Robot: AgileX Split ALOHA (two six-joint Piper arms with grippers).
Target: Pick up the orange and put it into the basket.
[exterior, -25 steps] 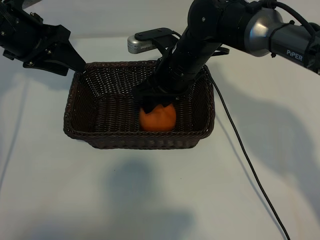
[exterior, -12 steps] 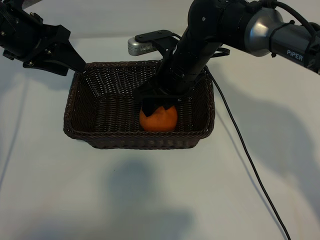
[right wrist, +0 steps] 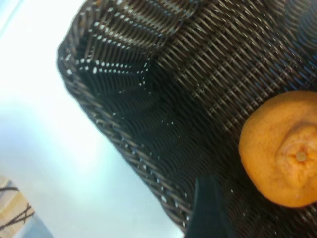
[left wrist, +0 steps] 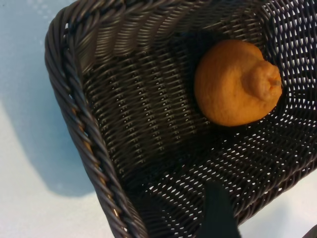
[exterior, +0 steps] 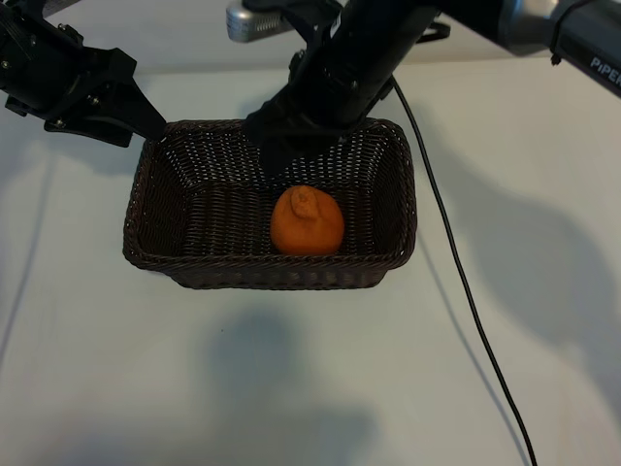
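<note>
Orange and dimpled, the orange (exterior: 307, 222) sits on the floor of the basket (exterior: 155, 248), right of centre toward the near wall, its knob up and tipped slightly far-left. We see the right gripper (exterior: 291, 131) above and beyond it, apart, spread and empty; the left gripper (exterior: 116, 112) hangs open and empty at the far-left corner.

From the left wrist, the orange (left wrist: 237, 82) lies clear of the fingertip (left wrist: 216, 210). From the right wrist, the orange (right wrist: 282, 148) sits just beside the fingertip (right wrist: 205, 208), untouched.

So the orange (exterior: 307, 221) sits loose on the basket (exterior: 155, 218) floor, just below the right gripper (exterior: 291, 141), which hangs open and apart from it. Left gripper (exterior: 136, 116) is parked off at the far corner.
</note>
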